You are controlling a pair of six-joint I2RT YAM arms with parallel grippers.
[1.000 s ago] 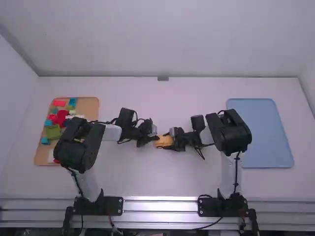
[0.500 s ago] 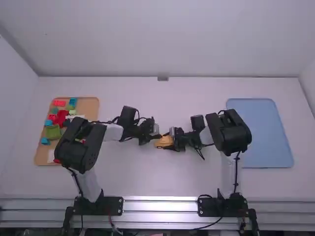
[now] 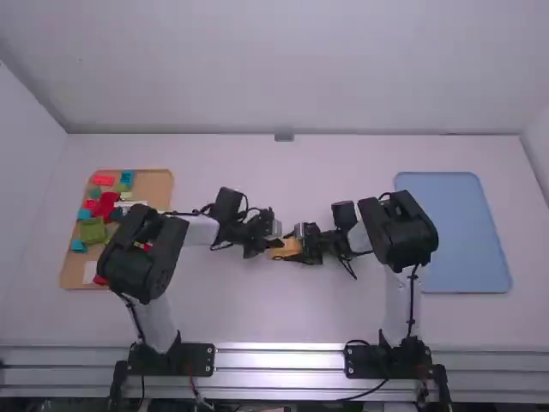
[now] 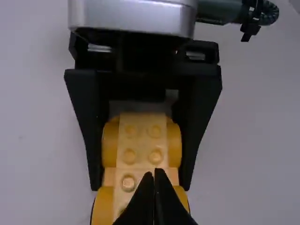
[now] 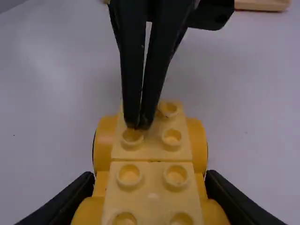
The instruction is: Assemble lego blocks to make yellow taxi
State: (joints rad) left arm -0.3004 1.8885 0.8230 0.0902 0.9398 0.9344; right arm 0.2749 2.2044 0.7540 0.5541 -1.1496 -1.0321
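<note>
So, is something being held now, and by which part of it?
Yes, the yellow car, by its two sides at the wheels, in the right gripper.

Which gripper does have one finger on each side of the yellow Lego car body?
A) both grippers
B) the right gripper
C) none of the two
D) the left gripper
B: the right gripper straddles the yellow Lego car body, while the left gripper has its fingertips together above the studs.

A blue tray [image 3: 455, 232] lies near the right edge of the tabletop [image 3: 283, 318], a tan tray [image 3: 159, 184] with red and green blocks [image 3: 108, 204] near its left.
</note>
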